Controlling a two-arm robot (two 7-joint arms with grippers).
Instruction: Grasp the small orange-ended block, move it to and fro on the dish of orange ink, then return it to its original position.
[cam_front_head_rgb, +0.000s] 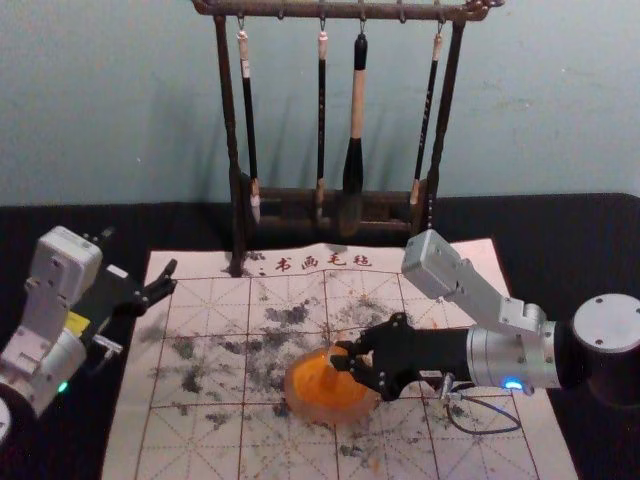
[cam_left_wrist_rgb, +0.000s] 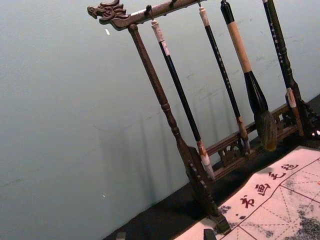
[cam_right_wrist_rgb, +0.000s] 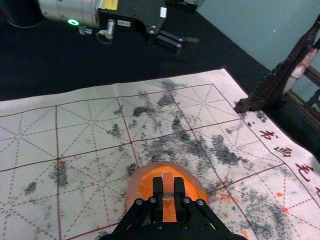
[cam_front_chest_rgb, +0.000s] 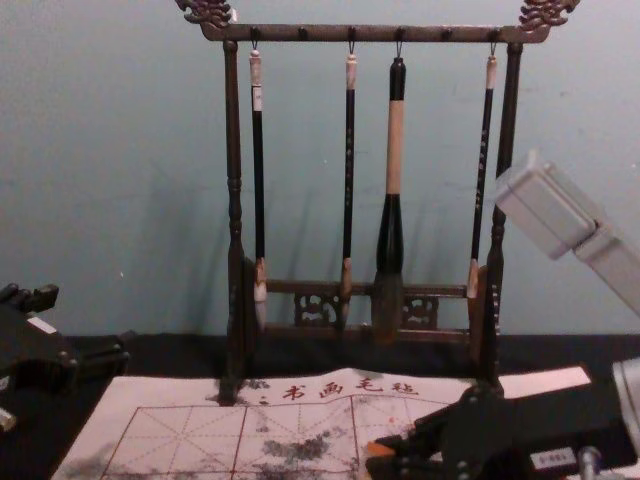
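"What are you seeing at the left?"

"The left gripper (cam_front_head_rgb: 140, 258) is hovering beside the white felt mat (cam_front_head_rgb: 200, 430), over the black tablecloth (cam_front_head_rgb: 50, 215). Its fingers are standing spread, and nothing is resting between them."

"And next to the right?"

"The mat is lying flat, carrying red grid lines and grey ink stains. Behind it, a dark carved wooden rack (cam_front_head_rgb: 229, 120) is standing upright, and four long-handled brushes (cam_front_head_rgb: 357, 110) are hanging from its top bar."

"Where is the dish staying?"

"The round, pale-rimmed dish of orange ink (cam_front_head_rgb: 292, 400) is sitting on the mat, in front of the rack."

"And the small block, please?"

"The small orange-ended block (cam_right_wrist_rgb: 168, 181) is being held over the dish. The right gripper (cam_front_head_rgb: 340, 357) is reaching in from the right side, pinching this block between its black fingers. Whether the block is touching the ink, I am not managing to tell."
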